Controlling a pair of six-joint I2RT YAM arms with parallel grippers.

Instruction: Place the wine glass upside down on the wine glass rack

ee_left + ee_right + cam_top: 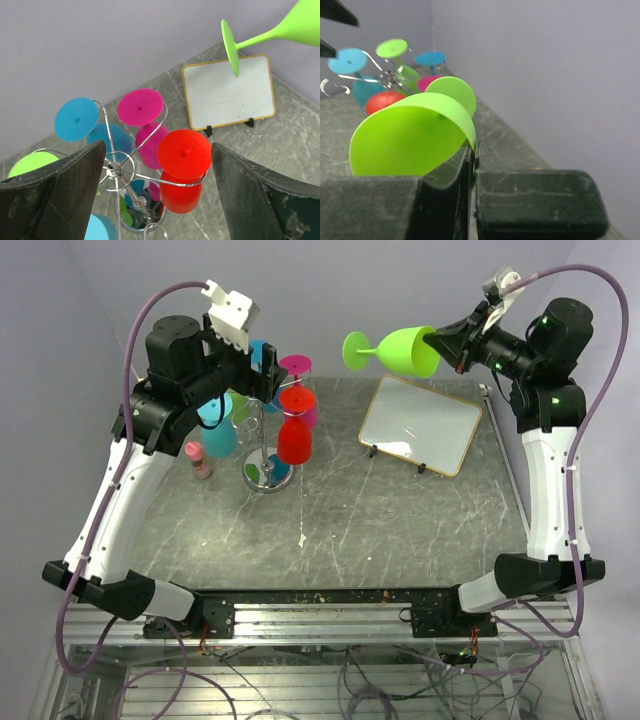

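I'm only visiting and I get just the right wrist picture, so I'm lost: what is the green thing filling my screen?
Observer: A green wine glass. The right end effector pinches its rim and holds it sideways in the air, foot toward the rack.
Visitor: What's on the table over there?
Observer: A small whiteboard, propped up on the table to the right of the rack.
Visitor: And the dark shapes at my top left?
Observer: That's the left end effector, open and empty, hovering above the wine glass rack.
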